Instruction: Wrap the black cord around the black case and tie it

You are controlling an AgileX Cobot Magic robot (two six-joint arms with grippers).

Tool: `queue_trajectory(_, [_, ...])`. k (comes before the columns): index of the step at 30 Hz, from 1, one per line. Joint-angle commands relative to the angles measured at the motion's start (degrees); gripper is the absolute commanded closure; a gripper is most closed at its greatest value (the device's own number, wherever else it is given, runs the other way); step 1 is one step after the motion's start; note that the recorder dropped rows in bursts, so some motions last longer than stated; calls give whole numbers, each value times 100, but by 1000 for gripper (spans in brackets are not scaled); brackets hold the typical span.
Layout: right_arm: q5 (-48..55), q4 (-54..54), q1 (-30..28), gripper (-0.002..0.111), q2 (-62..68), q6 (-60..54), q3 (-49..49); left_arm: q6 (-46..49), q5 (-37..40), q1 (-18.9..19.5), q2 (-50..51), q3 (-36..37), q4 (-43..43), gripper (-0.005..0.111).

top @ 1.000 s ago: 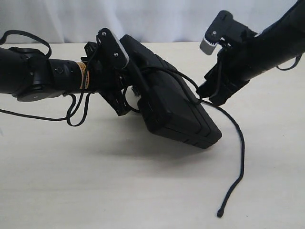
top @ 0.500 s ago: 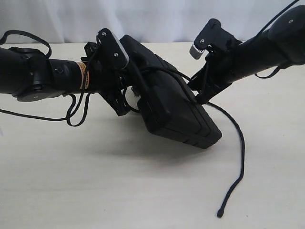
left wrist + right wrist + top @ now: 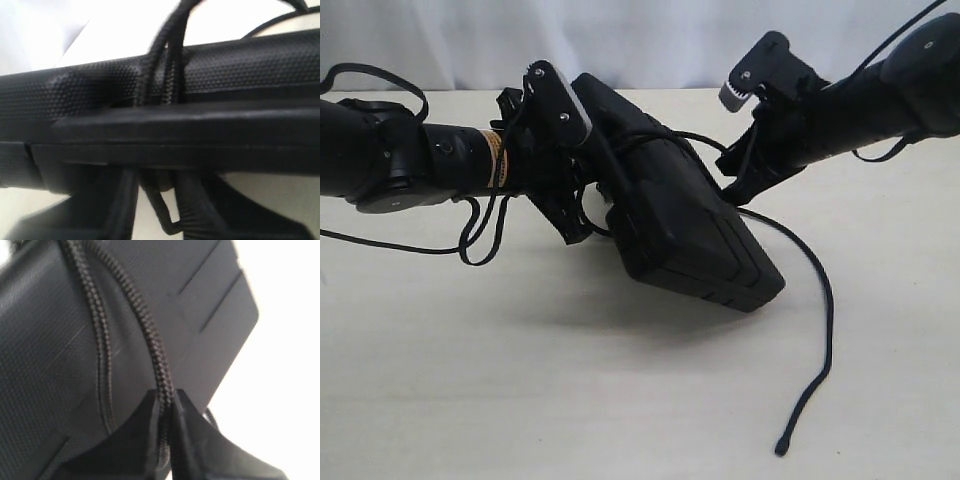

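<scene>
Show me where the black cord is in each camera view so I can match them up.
Exterior: the black cord crosses the black case mid-frame, then trails to the table, lower right.
Left wrist: two strands cross the case's edge, side by side.
Right wrist: two strands run down the case; the right end effector pinches one.
Shared landmark: the case.

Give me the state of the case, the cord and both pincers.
black case, held off the table, tilted
black cord, two strands across the case, loose end lying on the table
left pincer, shut on the black case
right pincer, shut on the black cord
</scene>
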Motion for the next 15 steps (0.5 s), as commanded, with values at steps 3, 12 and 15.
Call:
queue_trajectory(3, [-238,48,7,104,-367,455,18,70,1374,0,-87,-251,-19,50])
queue_trajectory(12, [-201,332,7,104,-367,586,18,-38,1723,0,-655,-461,-222,46])
queue_trajectory(15, [-203,332,7,104,-377,575,18,-256,599,0,-595,-414,-235,46])
